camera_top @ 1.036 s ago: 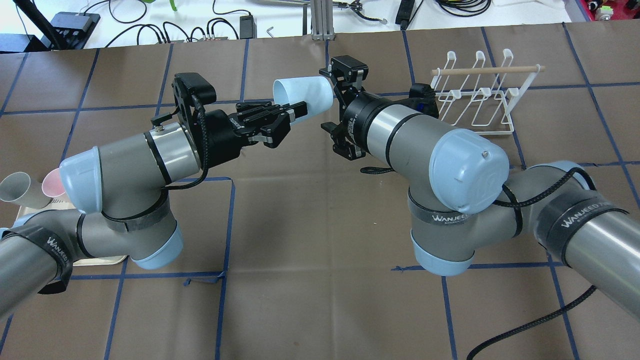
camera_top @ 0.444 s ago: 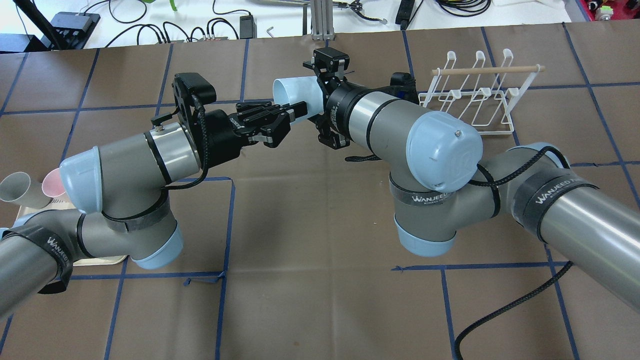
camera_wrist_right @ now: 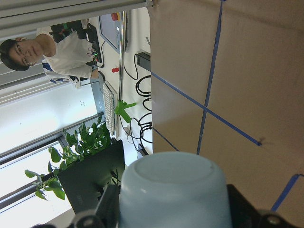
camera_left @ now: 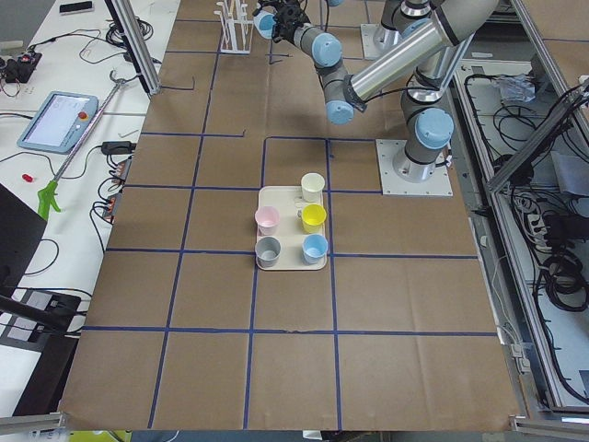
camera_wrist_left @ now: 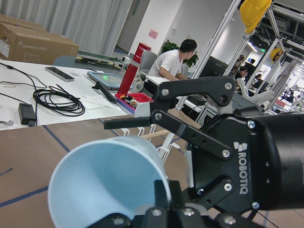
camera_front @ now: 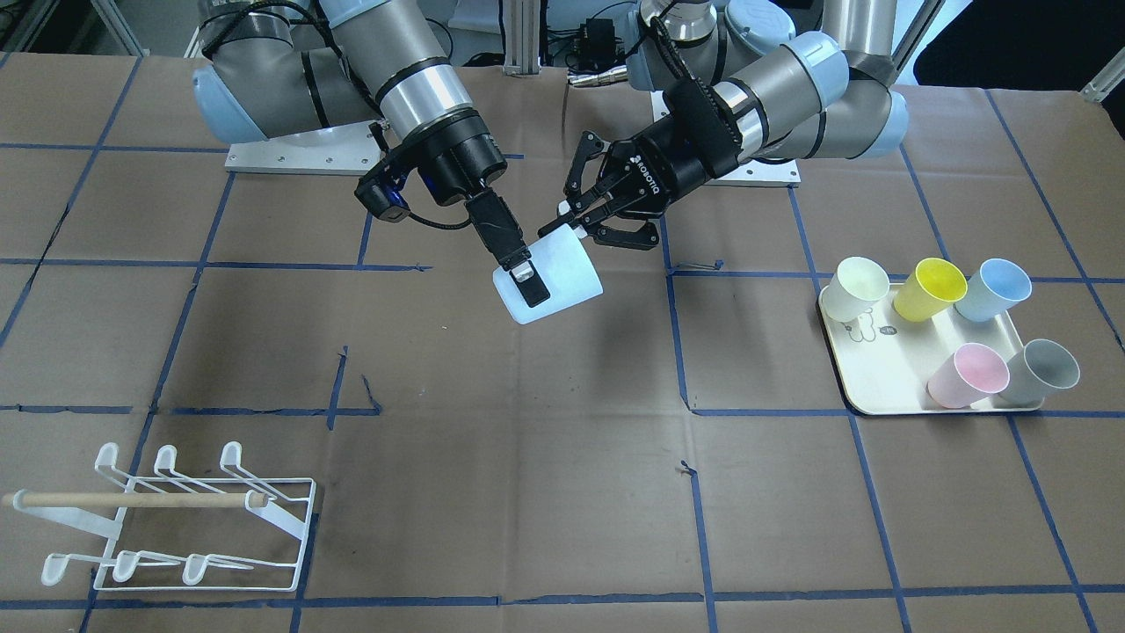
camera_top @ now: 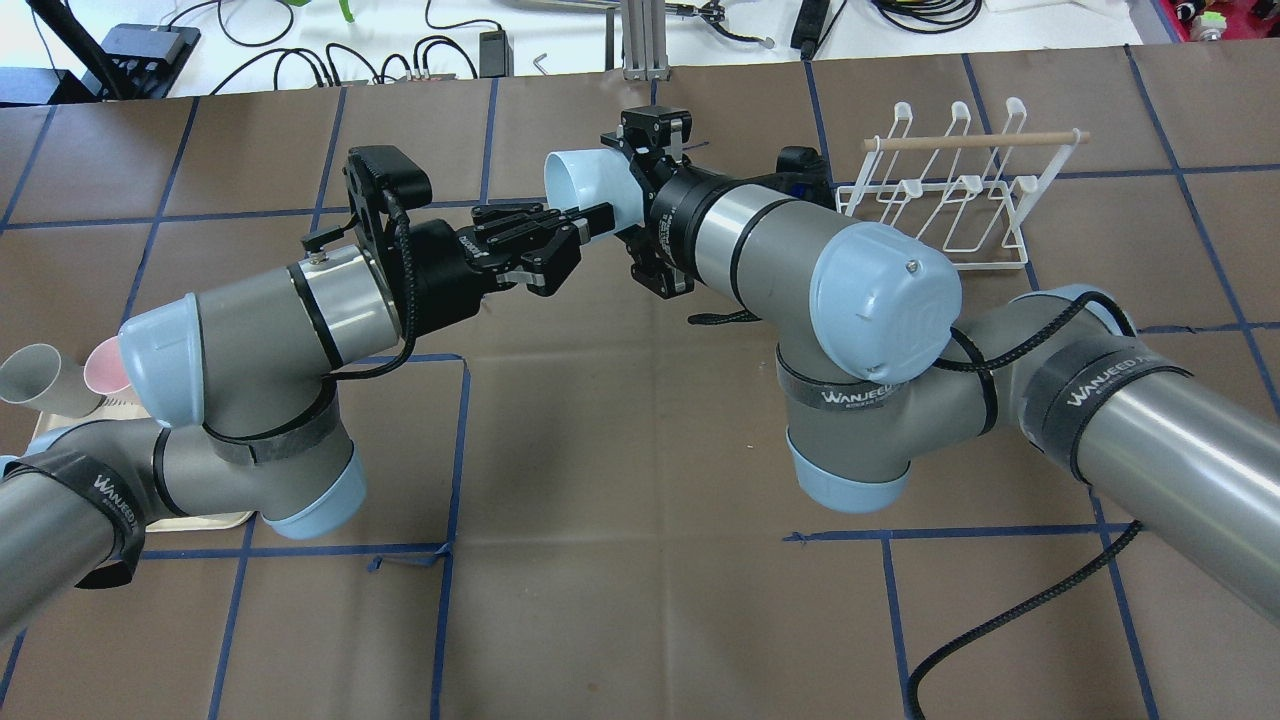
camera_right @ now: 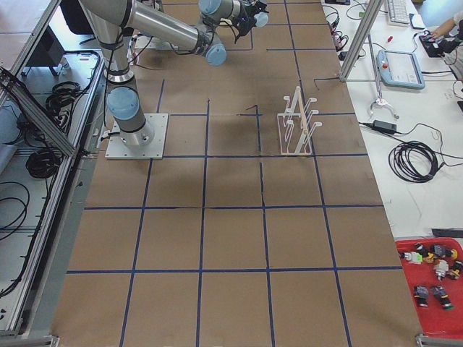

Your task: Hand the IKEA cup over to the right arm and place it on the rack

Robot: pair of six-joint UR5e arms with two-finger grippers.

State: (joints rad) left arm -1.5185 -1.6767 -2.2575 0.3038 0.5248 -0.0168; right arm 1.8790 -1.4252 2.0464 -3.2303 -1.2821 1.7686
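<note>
The left pincer [camera_top: 598,218] is clamped on the rim of the pale blue IKEA cup [camera_top: 585,180], which is held sideways in the air above the tabletop [camera_top: 620,450]. The right pincer [camera_front: 530,290] straddles its closed end; whether it grips yet, I cannot tell. The cup looks light, rigid, smooth and tapered, so it should be squeezed squarely across the wall or it may slide. The white wire rack [camera_top: 975,142] stands well apart.

Arms angled toward each other; left gripper [camera_front: 569,224] fingers pinched close, right gripper [camera_front: 527,280] fingers spread wide.
</note>
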